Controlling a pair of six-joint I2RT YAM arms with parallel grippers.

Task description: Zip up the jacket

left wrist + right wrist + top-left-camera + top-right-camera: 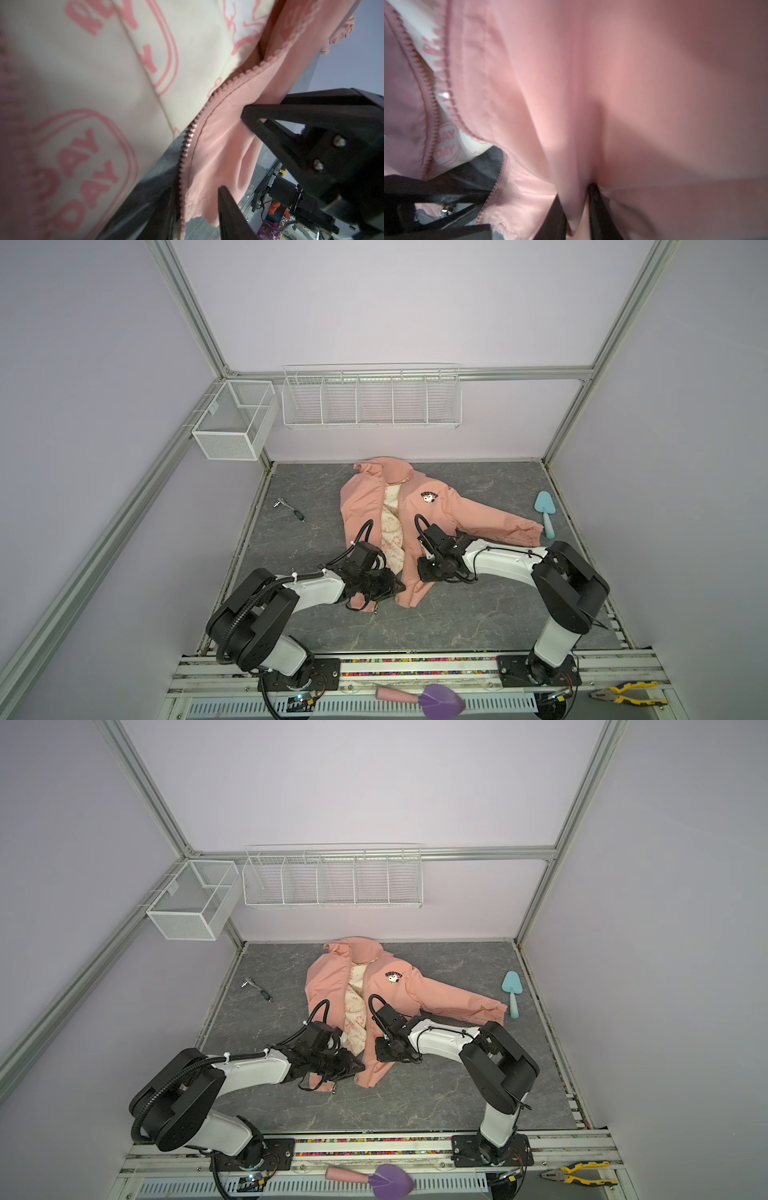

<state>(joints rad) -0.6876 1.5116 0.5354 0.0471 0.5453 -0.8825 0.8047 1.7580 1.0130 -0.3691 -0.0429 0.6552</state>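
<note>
Salmon-pink jacket (362, 506) unzipped, front up, cream lining (392, 526) exposed, one sleeve outstretched

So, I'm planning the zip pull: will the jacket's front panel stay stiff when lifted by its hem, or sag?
Probably floppy: the jacket bunches into a deep crease where the right hand pinches it. Likely thin and light, given soft wrinkles beside the zipper teeth. It may slide on the smooth table when tugged.

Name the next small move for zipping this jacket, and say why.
Probably close the left gripper on the zipper edge that lies between its fingers. The jacket lies open with its lining showing. The right gripper pinches a fold of the pink shell, and the left fingers stand apart around that edge, not gripping it.
</note>
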